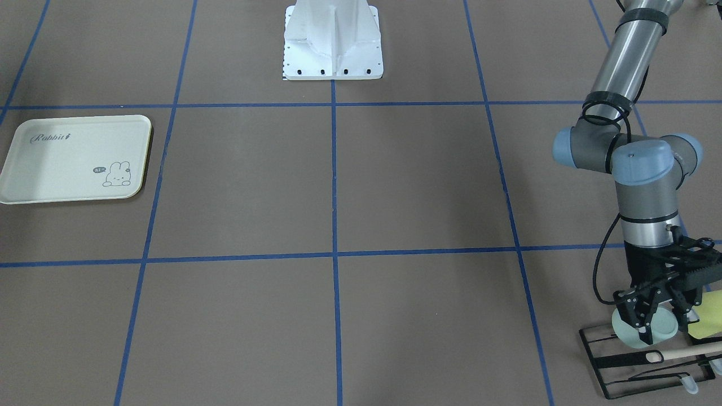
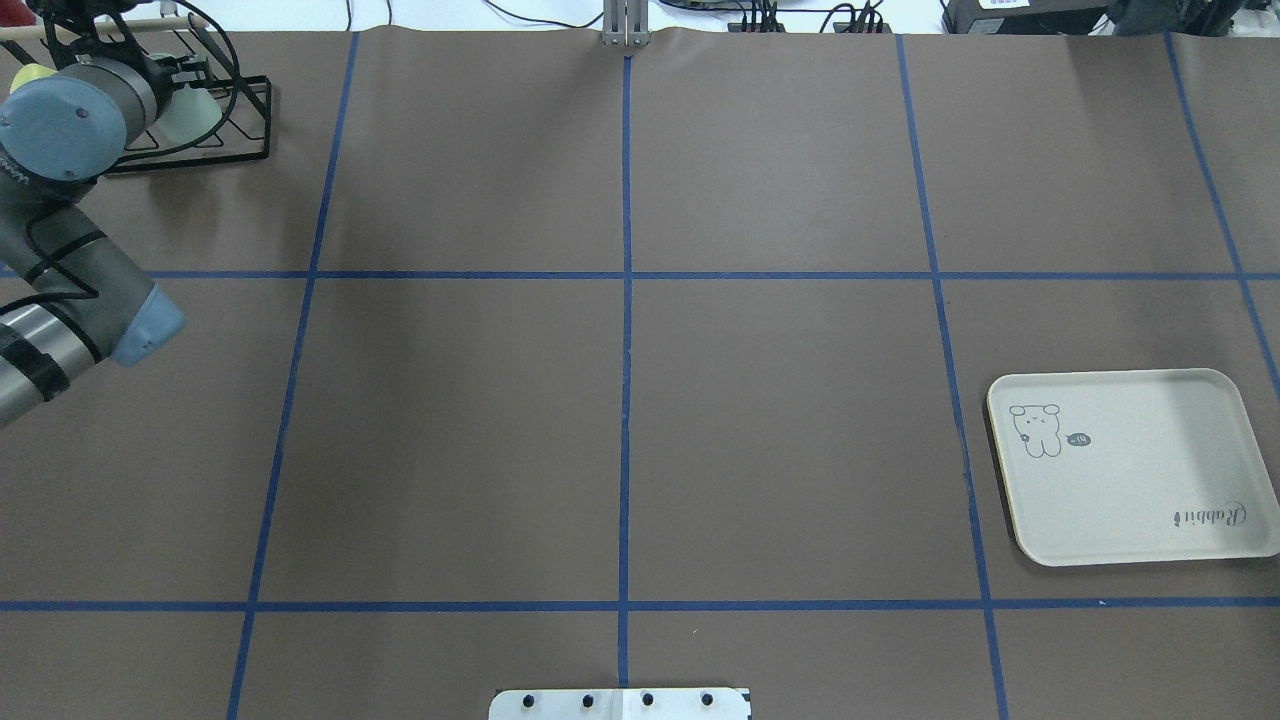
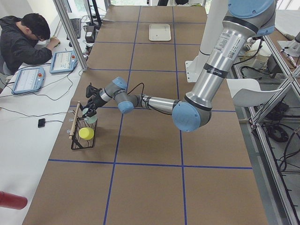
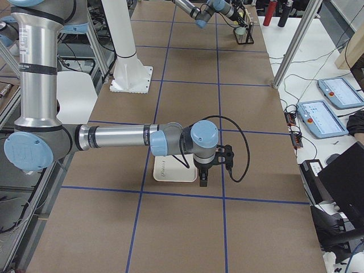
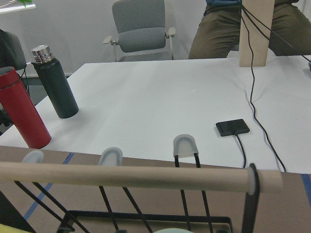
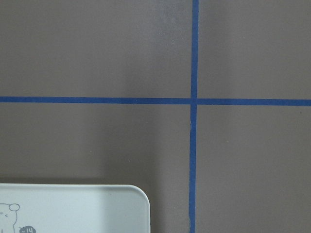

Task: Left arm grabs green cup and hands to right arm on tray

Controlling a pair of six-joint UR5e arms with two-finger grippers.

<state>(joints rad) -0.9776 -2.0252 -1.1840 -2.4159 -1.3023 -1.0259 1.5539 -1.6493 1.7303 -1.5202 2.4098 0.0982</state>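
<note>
The pale green cup (image 1: 626, 332) lies tilted in the black wire rack (image 1: 606, 369) at the table's far corner on my left side. My left gripper (image 1: 663, 327) is closed on it; one fingertip (image 1: 644, 334) crosses the cup's face and the other stands at its far side. In the overhead view the left arm's wrist (image 2: 60, 120) covers part of the green cup (image 2: 195, 118). The cream tray (image 2: 1130, 465) lies bare. The right gripper (image 4: 203, 177) hovers by the tray (image 4: 168, 170); I cannot tell whether it is open.
A yellow-green cup (image 1: 709, 316) and a wooden dowel (image 1: 691, 352) share the rack. The white robot base (image 1: 333, 45) stands mid-table at the back. A person (image 3: 21, 40) sits at the side desk, with bottles (image 5: 19, 114) and a cabled device (image 5: 232, 127) there.
</note>
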